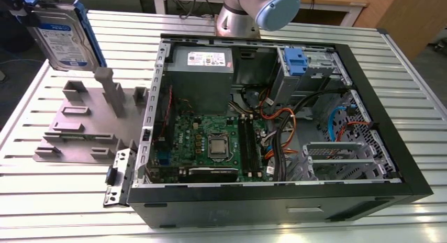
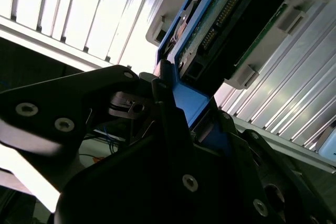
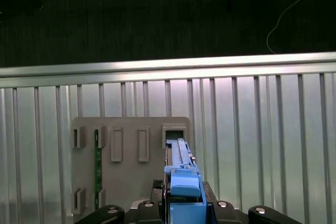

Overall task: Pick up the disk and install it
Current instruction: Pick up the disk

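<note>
Above the grey fixture plate (image 1: 73,141) on the worktop (image 1: 63,201), I see my tool (image 2: 186,103) clamped on the disk (image 1: 64,41), gripping its blue side rail, disk hanging upright.

Open PC case (image 1: 244,206) w/ mobo (image 1: 209,143), PSU (image 1: 202,80), grey fixture plate (image 1: 77,133) beside it, slatted metal table (image 1: 56,201)
</note>
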